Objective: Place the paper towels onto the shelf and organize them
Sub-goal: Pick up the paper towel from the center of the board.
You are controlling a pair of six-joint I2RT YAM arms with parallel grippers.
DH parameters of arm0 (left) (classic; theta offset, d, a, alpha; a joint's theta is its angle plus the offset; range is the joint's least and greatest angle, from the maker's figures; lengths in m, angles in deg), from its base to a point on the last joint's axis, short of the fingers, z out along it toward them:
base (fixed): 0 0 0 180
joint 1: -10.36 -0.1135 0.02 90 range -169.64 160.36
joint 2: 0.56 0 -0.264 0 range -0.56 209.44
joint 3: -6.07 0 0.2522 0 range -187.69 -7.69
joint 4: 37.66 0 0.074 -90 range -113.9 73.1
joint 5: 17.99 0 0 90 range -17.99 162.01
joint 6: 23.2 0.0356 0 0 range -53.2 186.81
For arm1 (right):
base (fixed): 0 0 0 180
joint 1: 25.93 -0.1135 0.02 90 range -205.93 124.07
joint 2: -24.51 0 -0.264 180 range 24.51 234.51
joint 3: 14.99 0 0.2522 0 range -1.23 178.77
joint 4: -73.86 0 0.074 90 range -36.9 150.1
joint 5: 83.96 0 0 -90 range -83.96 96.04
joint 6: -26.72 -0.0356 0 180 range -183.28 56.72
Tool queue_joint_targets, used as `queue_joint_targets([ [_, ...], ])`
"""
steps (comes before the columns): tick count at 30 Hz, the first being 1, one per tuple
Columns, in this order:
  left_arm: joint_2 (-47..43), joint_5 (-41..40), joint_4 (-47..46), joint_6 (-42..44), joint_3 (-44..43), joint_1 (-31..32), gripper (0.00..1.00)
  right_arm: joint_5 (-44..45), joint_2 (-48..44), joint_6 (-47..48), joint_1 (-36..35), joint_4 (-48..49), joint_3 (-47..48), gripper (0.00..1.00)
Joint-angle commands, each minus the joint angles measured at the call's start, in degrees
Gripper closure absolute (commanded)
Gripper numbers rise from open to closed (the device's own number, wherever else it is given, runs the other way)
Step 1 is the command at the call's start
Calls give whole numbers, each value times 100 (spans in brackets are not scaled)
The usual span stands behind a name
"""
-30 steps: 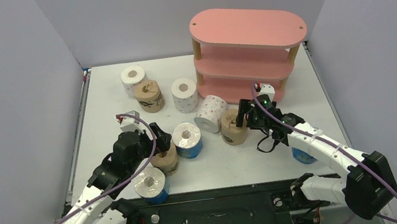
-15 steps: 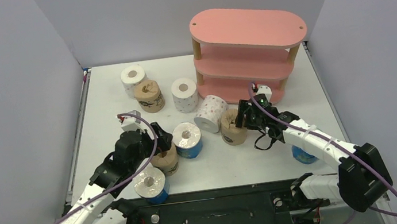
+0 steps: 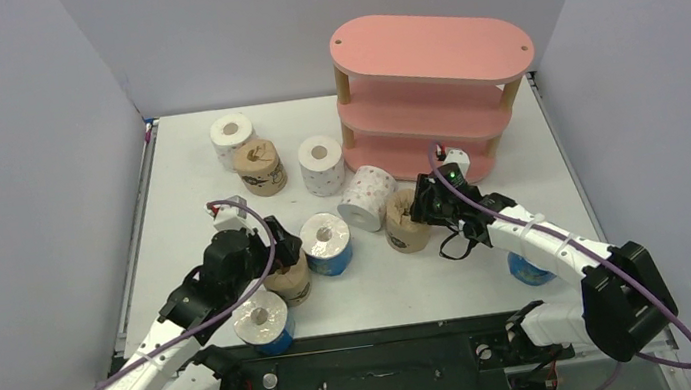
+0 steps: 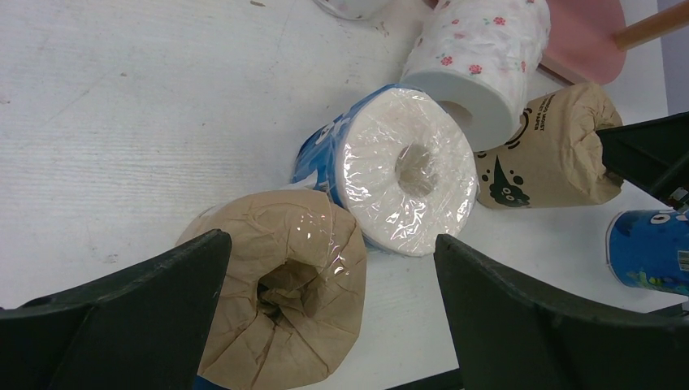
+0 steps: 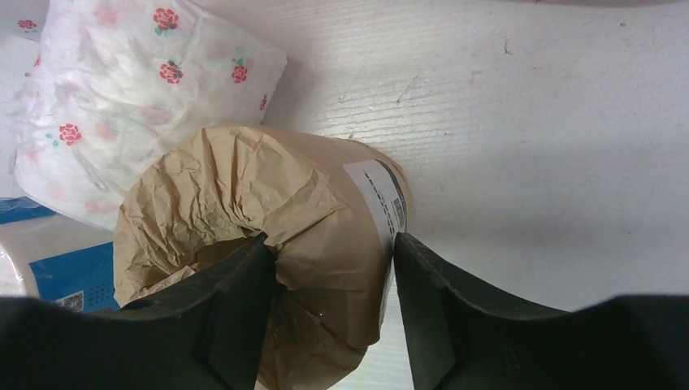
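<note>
The pink shelf (image 3: 428, 45) stands at the back right with nothing showing on its boards. Several paper towels sit on the table. My right gripper (image 3: 420, 203) (image 5: 331, 240) is closing on the wall of an upright brown roll (image 3: 406, 225) (image 5: 244, 203), one finger in its core and the other outside by the label. A white flowered roll (image 3: 367, 197) (image 5: 122, 106) lies against it. My left gripper (image 3: 273, 250) (image 4: 331, 240) hangs wide open over another brown roll (image 3: 288, 276) (image 4: 280, 296), which sits nearer the left finger. A blue roll (image 3: 327, 243) (image 4: 406, 175) stands just beyond.
Two white rolls (image 3: 232, 132) (image 3: 321, 163) and a brown one (image 3: 259, 166) stand at the back left. One blue roll (image 3: 260, 322) is at the front edge under my left arm. Another blue one (image 3: 529, 270) sits partly under my right arm.
My right gripper's jaws are closing in onto the brown roll's wall, and that arm shifted slightly towards the roll. The left arm has barely moved.
</note>
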Motion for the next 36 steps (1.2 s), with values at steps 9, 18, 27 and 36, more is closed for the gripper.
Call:
queue_joint_targets([
  [9,-190,22,-64,-127,-59,16,3,72,-27,22,15,69,75,61],
  [18,-242,-156,-51,-49,-267,7,3,372,-1085,248,-101,-966,594,64],
  [27,-82,-248,-344,-47,-557,7,4,722,-2030,443,-104,-2154,1470,64],
  [36,294,-104,-643,-159,-970,2,3,966,-2086,636,-86,-2821,2624,64],
])
